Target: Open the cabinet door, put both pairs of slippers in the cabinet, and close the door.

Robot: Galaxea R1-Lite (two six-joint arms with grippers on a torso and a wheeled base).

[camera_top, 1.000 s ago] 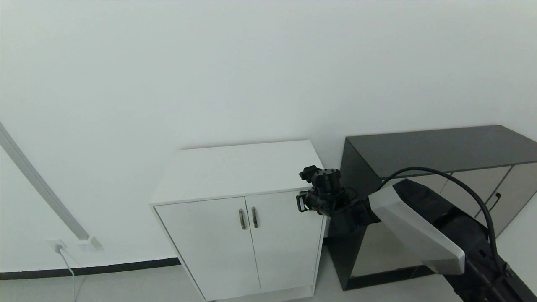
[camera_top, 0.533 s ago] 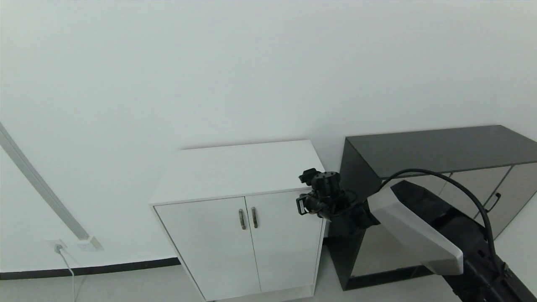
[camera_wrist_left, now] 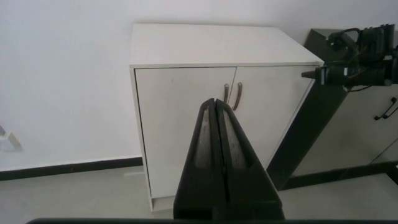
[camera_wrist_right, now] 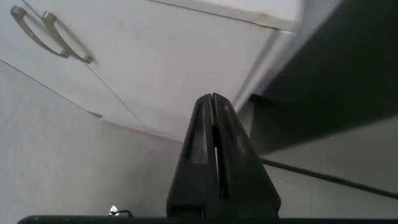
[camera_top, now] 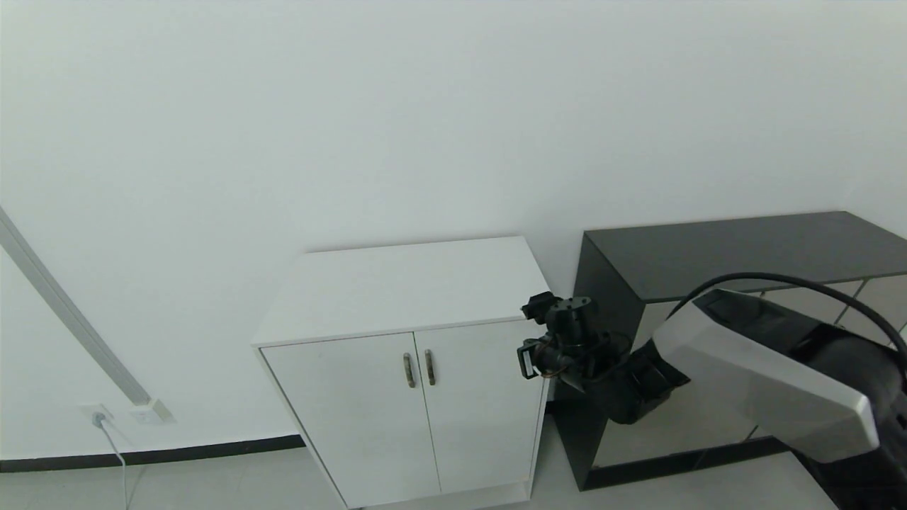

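Rightward and slightly lower than a second ago, the right arm (camera_top: 765,368) now holds its black wrist just off the upper right front corner of the white cabinet (camera_top: 397,290). Its pale forearm cover has swung toward the right edge of the head view. The cabinet itself has not shifted; it stands at lower centre against the wall. Both doors, left door (camera_top: 354,418) and right door (camera_top: 482,404), are shut flush. Their two handles (camera_top: 419,368) sit side by side at the middle seam.

A dark cabinet (camera_top: 723,251) with mirrored fronts stands just beside it on the right. A wall socket (camera_top: 96,414) with a cable is at the lower left.

The right claw (camera_wrist_right: 213,98) has its fingers pressed together and grips nothing; it hangs close before the right door, near the corner where the two cabinets meet. The left claw (camera_wrist_left: 216,106) is likewise closed and empty. It faces the cabinet front, well apart from it and roughly in line with the handles.
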